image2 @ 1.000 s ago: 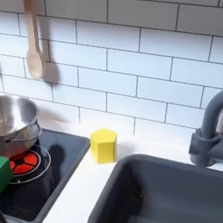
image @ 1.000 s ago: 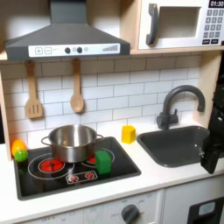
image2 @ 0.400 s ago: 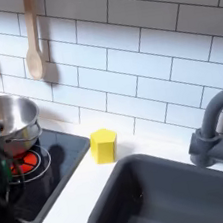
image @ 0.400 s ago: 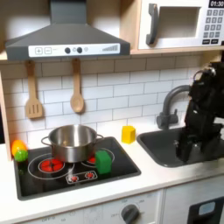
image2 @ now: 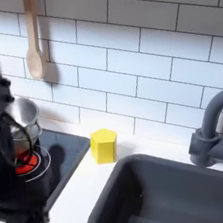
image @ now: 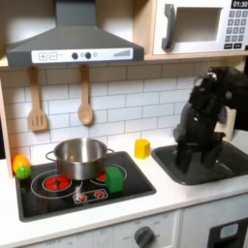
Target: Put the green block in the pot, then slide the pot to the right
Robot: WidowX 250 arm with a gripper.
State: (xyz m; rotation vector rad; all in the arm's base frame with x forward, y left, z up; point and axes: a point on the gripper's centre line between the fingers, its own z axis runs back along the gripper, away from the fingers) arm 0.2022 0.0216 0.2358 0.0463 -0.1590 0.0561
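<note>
My gripper (image: pixel 200 167) hangs blurred over the sink (image: pixel 229 167), jaw spacing unreadable; green block (image: pixel 114 178) sits beside pot (image: pixel 79 156).

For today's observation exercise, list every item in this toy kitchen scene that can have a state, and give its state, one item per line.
green block: on the stovetop in front of the pot, not inside it
pot: upright on the stove, no lid
gripper: over the sink, jaws too blurred to judge
yellow block: resting on the counter between stove and sink
sink: no water visible
wooden spoon: hanging on the tiled wall
</note>
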